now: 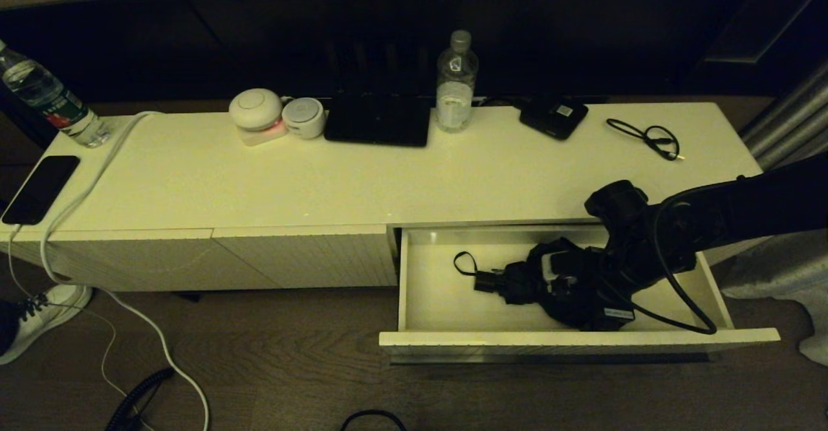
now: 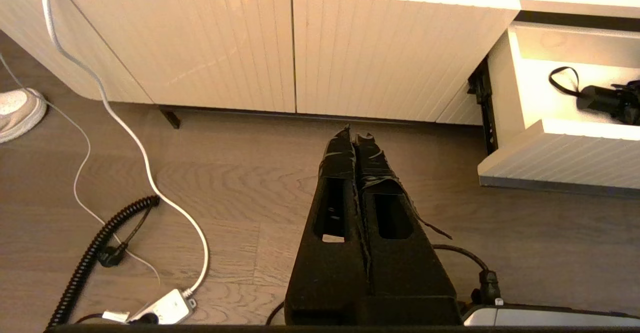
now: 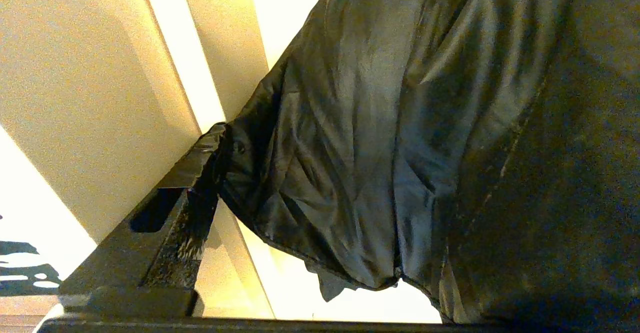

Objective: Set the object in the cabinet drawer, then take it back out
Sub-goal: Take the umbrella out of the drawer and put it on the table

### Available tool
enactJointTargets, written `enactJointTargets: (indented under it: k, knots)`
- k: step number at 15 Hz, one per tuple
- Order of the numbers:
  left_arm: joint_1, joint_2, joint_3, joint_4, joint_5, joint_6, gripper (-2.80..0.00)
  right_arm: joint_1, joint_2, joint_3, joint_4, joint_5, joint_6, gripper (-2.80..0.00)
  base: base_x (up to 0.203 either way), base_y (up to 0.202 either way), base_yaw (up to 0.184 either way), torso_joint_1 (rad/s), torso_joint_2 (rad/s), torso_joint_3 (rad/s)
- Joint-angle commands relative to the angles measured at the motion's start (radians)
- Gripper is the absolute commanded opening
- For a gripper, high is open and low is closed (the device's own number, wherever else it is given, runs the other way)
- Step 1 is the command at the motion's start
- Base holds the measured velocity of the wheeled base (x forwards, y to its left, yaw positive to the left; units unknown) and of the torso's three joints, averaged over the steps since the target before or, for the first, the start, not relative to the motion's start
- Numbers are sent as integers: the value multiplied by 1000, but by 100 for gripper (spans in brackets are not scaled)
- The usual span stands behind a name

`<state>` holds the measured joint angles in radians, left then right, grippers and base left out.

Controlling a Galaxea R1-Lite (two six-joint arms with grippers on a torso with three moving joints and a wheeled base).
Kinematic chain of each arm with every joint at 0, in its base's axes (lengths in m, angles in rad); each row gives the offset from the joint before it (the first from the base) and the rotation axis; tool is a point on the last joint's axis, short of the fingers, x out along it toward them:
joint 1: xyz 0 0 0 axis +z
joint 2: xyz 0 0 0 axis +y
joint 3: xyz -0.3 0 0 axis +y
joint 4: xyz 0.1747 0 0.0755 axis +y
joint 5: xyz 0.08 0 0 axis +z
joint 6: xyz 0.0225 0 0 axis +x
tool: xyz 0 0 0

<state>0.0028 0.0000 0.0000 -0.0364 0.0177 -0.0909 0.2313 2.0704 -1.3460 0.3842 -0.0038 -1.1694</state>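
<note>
We see the cabinet drawer (image 1: pixel 744 336) pulled fully out at the right end of the low cream cabinet (image 1: pixel 194 178), and the umbrella (image 1: pixel 517 282) lies inside it on the pale floor, its short handle and thin wrist loop pointing toward the drawer's left wall. Our right gripper (image 1: pixel 569 288) is down in the drawer on top of the umbrella; in the right wrist view one finger (image 3: pixel 195 173) presses against the bunched black fabric (image 3: pixel 375 148), which fills the space between the jaws, so the gripper is pinching the umbrella. Our left gripper (image 2: pixel 356 135) hangs low over the wooden floor (image 2: pixel 225 188) in front of the closed ribbed panels (image 2: pixel 210 48), its two fingers pressed together with nothing between them
</note>
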Motion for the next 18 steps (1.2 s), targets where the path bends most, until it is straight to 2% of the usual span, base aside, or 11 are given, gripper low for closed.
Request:
enactJointTargets:
  k: [1, 8, 9, 10, 18]
  knots:
    - [0, -2, 0, 0, 1, -1, -280, -2, 10, -1, -4, -1, -7, 0, 0, 0, 0, 0, 0, 0]
    - [0, -2, 0, 0, 1, -1, -280, -3, 25, -4, -7, -2, 7, 0, 0, 0, 0, 0, 0, 0]
    - [0, -2, 0, 0, 1, -1, -280, -3, 25, -1, -8, 1, 8, -230, 0, 0, 0, 0, 0, 0]
    - [0, -2, 0, 0, 1, -1, -280, -3, 25, -1, -8, 4, 8, -280, 0, 0, 0, 0, 0, 0]
    - [0, -2, 1, 0, 1, -1, -280, -1, 23, -13, -10, 6, 10, -280, 0, 0, 0, 0, 0, 0]
